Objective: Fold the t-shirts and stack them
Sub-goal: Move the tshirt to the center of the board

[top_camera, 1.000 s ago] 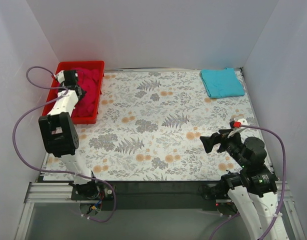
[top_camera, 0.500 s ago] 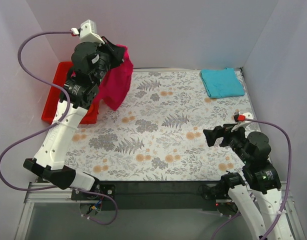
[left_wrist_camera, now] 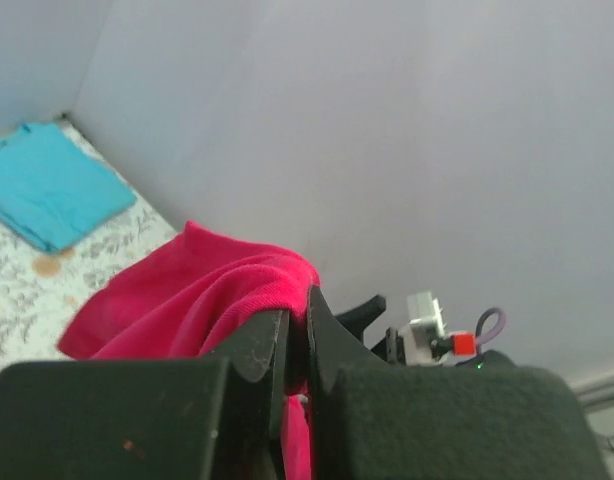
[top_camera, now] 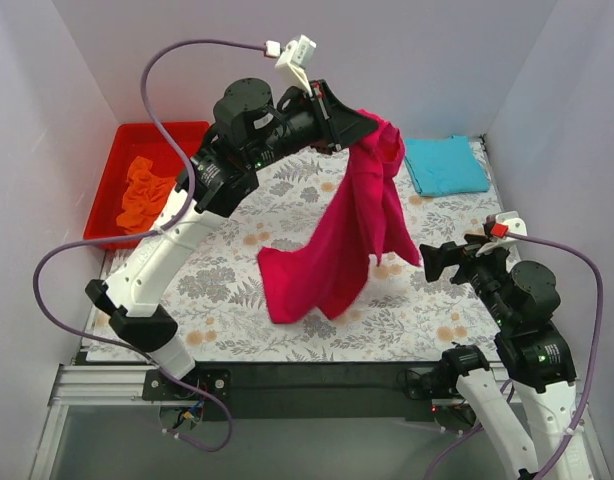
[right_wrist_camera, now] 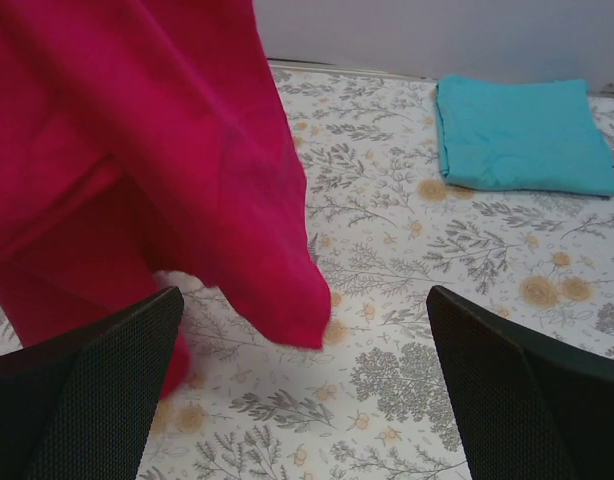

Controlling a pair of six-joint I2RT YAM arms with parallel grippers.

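My left gripper (top_camera: 365,127) is shut on the crimson-pink t-shirt (top_camera: 342,235) and holds it high over the middle of the table; the shirt hangs down and its lower end reaches the cloth. In the left wrist view the jaws pinch a fold of it (left_wrist_camera: 237,290). The turquoise t-shirt (top_camera: 444,165) lies folded at the far right corner and also shows in the right wrist view (right_wrist_camera: 517,137). The orange t-shirt (top_camera: 142,190) lies crumpled in the red bin (top_camera: 182,133). My right gripper (top_camera: 437,262) is open and empty, near the right edge, facing the hanging shirt (right_wrist_camera: 157,170).
The table carries a floral-patterned cover (top_camera: 237,270). White walls close in the left, back and right sides. The red bin stands at the far left corner.
My left arm has lifted the crimson-pink shirt out of the bin and swung it right, over the table's middle. The orange shirt now shows in the bin. The right arm has shifted slightly.
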